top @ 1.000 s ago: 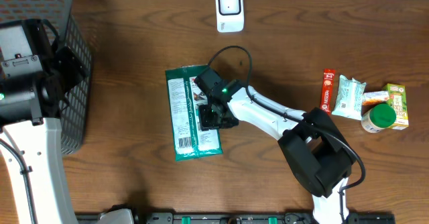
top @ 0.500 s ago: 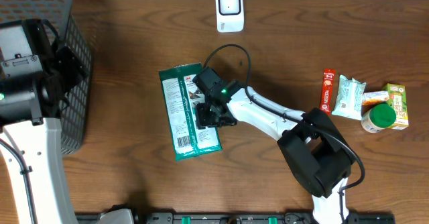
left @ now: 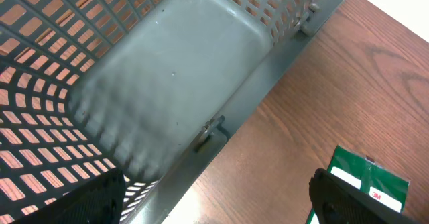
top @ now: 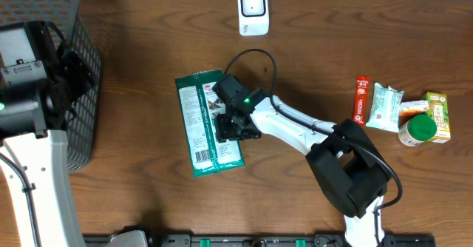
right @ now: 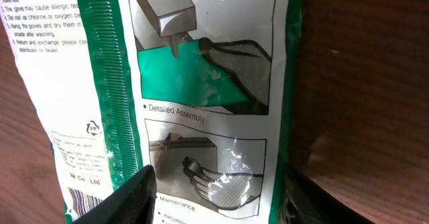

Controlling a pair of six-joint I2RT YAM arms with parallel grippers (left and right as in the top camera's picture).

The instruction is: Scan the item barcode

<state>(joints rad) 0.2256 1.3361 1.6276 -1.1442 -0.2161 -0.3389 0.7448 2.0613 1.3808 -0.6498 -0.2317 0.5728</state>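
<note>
The item is a flat green-and-white package (top: pixel 209 125) lying printed side up on the wooden table, with a small barcode patch near its lower end (top: pixel 201 157). My right gripper (top: pixel 235 125) hovers low over its right half. In the right wrist view the package (right: pixel 201 83) fills the frame, and the right gripper (right: pixel 218 190) is open, one finger over the print and the other at the package's right edge. A white scanner (top: pixel 253 10) stands at the table's far edge. My left gripper (left: pixel 214 197) is open and empty above the basket, with the package's corner (left: pixel 365 184) to its right.
A grey mesh basket (top: pixel 81 77) stands at the left edge, and the left wrist view looks into it (left: pixel 167 83). At the right lie a red bar (top: pixel 361 99), a pale green packet (top: pixel 384 106), a juice box (top: pixel 437 114) and a green-lidded jar (top: pixel 417 130).
A second ago the package lay slightly further right; it slid and turned a little left with my right gripper, then stayed still. The left arm has not moved.
</note>
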